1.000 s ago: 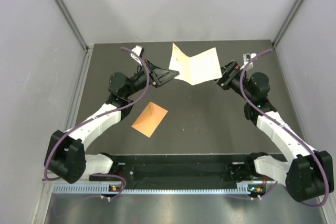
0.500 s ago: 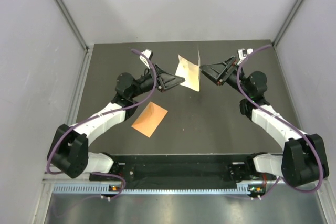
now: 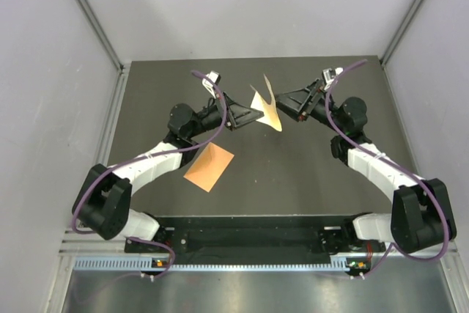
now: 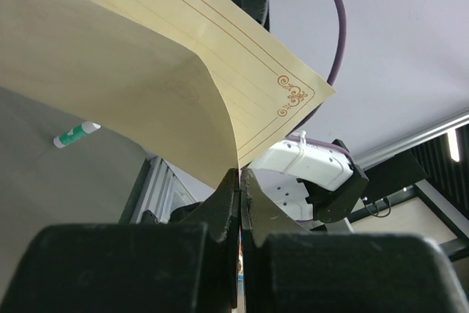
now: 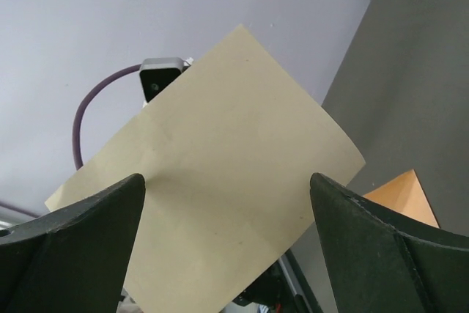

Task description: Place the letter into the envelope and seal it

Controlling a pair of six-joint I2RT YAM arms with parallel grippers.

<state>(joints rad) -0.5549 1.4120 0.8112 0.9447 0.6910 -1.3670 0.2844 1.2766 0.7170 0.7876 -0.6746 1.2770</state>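
Note:
The letter [image 3: 267, 108], a pale cream sheet, hangs folded in the air above the mat, between the two arms. My left gripper [image 3: 258, 113] is shut on its lower edge; in the left wrist view the sheet [image 4: 132, 86] rises from the closed jaws, showing ruled lines and orange corner scrolls. My right gripper [image 3: 277, 99] is open beside the sheet, and in the right wrist view the letter [image 5: 220, 188] fills the gap between the spread fingers. The orange envelope [image 3: 209, 166] lies flat on the mat near the left arm, its corner also visible in the right wrist view [image 5: 403, 196].
The dark mat [image 3: 293, 174] covers the table between grey side walls. The arm bases and a metal rail [image 3: 249, 243] run along the near edge.
The sheet was spread wide between both grippers; now it is folded narrow. Both grippers have moved closer together, and the right one has stayed open.

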